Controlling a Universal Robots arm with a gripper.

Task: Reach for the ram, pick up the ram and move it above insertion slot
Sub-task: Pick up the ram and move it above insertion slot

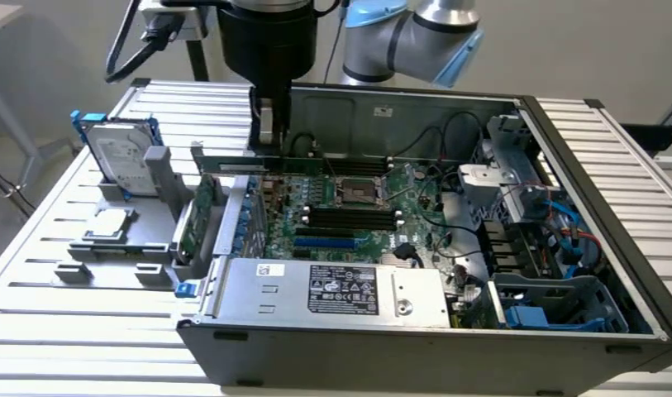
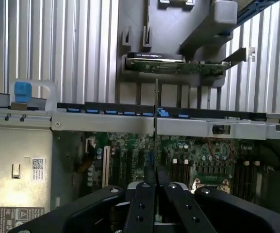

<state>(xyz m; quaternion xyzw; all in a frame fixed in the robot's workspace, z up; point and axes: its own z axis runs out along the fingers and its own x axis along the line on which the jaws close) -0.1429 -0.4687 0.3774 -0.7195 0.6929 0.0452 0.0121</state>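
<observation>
- The worktop (image 1: pixel 49 265) carries the open computer case (image 1: pixel 600 273), the landmark here.
- The gripper (image 1: pixel 272 124) hangs over the case's left edge, above the motherboard (image 1: pixel 347 207).
- The fingers (image 2: pixel 144 204) are pinched on the ram (image 2: pixel 156 111), held edge-on over the board; keeping it parallel to the slots (image 1: pixel 347 219) seems wise.

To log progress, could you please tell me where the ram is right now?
The ram is clamped in the end effector, held level above the motherboard, toward the exterior view's left of the open computer case.
</observation>
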